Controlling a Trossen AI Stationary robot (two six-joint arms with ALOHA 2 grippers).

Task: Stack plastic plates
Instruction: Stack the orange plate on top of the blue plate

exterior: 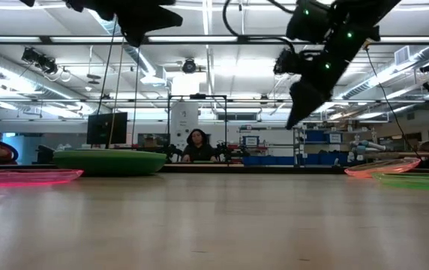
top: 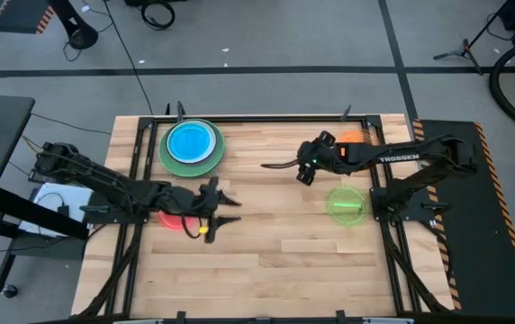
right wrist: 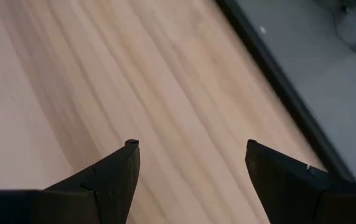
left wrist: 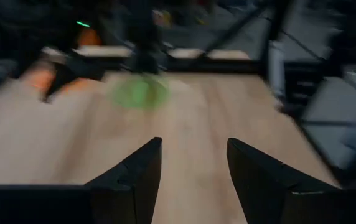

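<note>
From above we see the blue plate (top: 191, 141) nested in green; low, only the green plate (exterior: 110, 161) of the two shows, both grippers spread empty.

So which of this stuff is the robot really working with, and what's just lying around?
For the job:
- blue plate on green plates
- red plate under the left hand
- lime plate
- orange plate behind the right hand

Lying about:
- white sheet beside the table
- coiled black cable on the floor
</note>
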